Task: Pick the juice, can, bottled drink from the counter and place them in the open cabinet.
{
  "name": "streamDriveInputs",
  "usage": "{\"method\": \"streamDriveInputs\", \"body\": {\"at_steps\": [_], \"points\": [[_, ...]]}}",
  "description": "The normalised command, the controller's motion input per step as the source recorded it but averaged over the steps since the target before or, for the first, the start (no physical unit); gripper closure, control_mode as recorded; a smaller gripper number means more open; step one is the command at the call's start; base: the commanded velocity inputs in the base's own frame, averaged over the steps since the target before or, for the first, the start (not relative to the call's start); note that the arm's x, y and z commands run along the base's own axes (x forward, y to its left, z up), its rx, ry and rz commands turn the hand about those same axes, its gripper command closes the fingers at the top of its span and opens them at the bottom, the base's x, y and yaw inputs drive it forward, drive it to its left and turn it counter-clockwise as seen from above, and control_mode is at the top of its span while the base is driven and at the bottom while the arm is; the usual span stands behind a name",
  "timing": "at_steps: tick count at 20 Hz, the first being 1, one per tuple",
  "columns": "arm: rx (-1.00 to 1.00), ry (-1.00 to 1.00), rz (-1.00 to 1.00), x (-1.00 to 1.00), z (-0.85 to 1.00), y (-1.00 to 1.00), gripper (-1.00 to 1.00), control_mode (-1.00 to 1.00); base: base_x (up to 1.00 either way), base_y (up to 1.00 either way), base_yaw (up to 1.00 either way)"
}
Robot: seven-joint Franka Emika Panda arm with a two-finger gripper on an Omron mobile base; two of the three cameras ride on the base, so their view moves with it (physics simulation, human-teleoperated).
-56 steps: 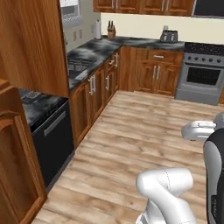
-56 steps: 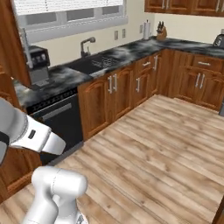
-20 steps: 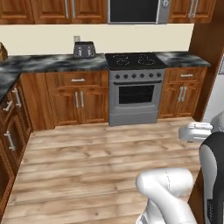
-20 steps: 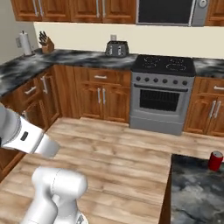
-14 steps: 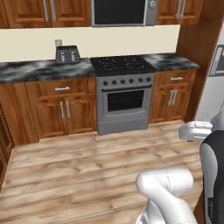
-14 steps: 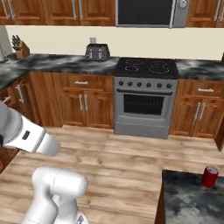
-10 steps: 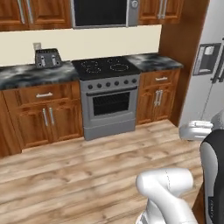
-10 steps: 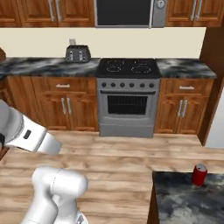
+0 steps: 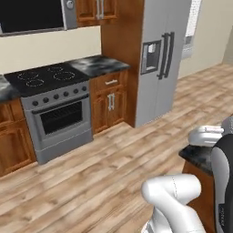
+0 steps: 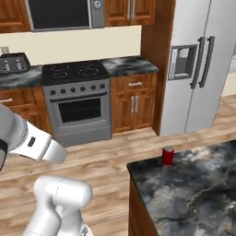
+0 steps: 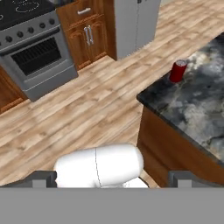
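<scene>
Near the counter's (image 10: 198,193) corner, at about two o'clock in the hand view, stands the can (image 11: 177,71) — a short red cylinder with a silver top, upright, its long axis vertical, resting on the glossy black and grey marbled stone. From the right base view the can (image 10: 168,156) sits close to the slab's far edge, with brown wood panelling below the stone. Behind it, at twelve o'clock, are a grey steel stove (image 10: 79,99) with a black glass door, a reddish-brown drawer unit (image 10: 134,103) with slim silver handles, and a tall smooth grey fridge (image 10: 203,64) with long bar handles; the floor (image 10: 110,156) is pale wood planking. The white arm folds back on itself over the base, its rounded elbow low at five o'clock in the left base view and seven o'clock in the right, the hand tilted down toward the floor and counter edge. The gripper (image 11: 112,179) has its two dark fingertips (image 11: 43,178) spread as wide as they go — nothing between them, well apart from the can.
</scene>
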Motion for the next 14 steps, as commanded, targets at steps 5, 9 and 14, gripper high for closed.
{"method": "streamDriveInputs", "body": {"at_steps": [5, 9, 14], "points": [[0.0, 0.0, 0.0, 0.0, 0.0, 0.0, -1.0, 1.0, 0.72, 0.31, -0.54], [0.0, 0.0, 0.0, 0.0, 0.0, 0.0, -1.0, 1.0, 0.9, 0.42, -0.52], [0.0, 0.0, 0.0, 0.0, 0.0, 0.0, -1.0, 1.0, 0.67, 0.07, -0.62]]}}
